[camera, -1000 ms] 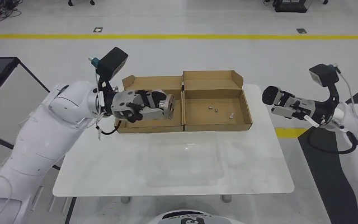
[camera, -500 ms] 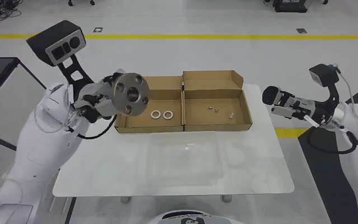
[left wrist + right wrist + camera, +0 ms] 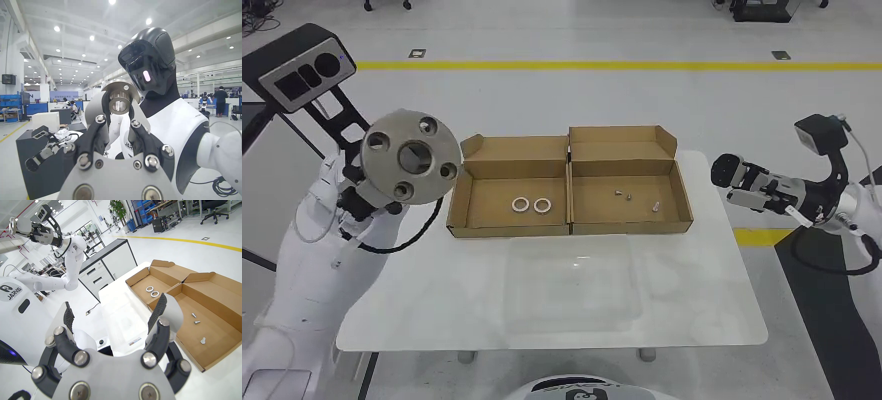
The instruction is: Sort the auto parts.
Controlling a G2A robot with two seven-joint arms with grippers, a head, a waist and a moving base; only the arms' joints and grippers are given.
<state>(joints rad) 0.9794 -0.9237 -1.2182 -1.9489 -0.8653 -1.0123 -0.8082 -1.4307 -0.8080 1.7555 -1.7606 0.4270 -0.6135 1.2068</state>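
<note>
My left gripper (image 3: 118, 107) is shut on a round metal flanged bushing (image 3: 118, 98), held high off the table's left side with the flange face (image 3: 410, 157) turned up toward the top camera. The same bushing (image 3: 12, 223) appears far off in the right wrist view. Two metal rings (image 3: 529, 205) lie in the left cardboard box (image 3: 467, 182). Three small bolts (image 3: 633, 198) lie in the right cardboard box (image 3: 682, 195). My right gripper (image 3: 115, 311) stands open with nothing in it, off the table's right edge (image 3: 727, 172).
A clear plastic bin (image 3: 570, 283) sits on the white table (image 3: 692, 300) in front of the boxes. A white-fronted cabinet (image 3: 111, 255) stands beyond the table's left side.
The left arm has lifted the bushing out of the left box, up and to the left, and turned its flange upward. The right arm has kept still.
</note>
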